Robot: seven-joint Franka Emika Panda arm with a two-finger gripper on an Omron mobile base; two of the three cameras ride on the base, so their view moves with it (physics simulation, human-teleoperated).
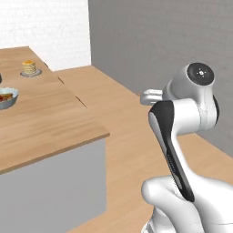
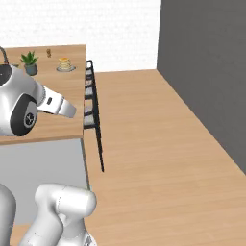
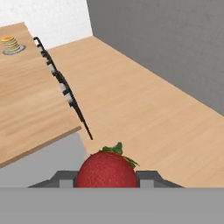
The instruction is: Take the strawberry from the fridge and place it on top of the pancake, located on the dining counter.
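**Currently: strawberry in the claw, pancake far off on the surface**

Hand view: the strawberry (image 3: 106,169) sits at 6 o'clock, red with green leaves at its top, clamped between the two dark finger tips of the claw (image 3: 106,178), one touching each side. Claw is clenched on the fruit.

The pancake (image 3: 10,44) stack on its grey plate (image 3: 12,51) lies at roughly 10 o'clock in the hand view, well apart from the strawberry, near the far end of the light-wood surface (image 3: 30,105). Dark stools (image 3: 65,89) line that surface's edge, running from 11 o'clock toward centre.

Left base view: pancake (image 1: 29,67) at about 10 o'clock on the surface (image 1: 45,123); a grey bowl (image 1: 7,98) of fruit sits nearer, at 9 o'clock. The arm's white elbow rises at 4 o'clock.

Right base view: pancake (image 2: 64,63) at 11 o'clock, a potted plant (image 2: 30,62) just left of it. Wood floor (image 2: 163,144) spreads from centre to 4 o'clock, grey wall (image 2: 206,72) at 2 o'clock.
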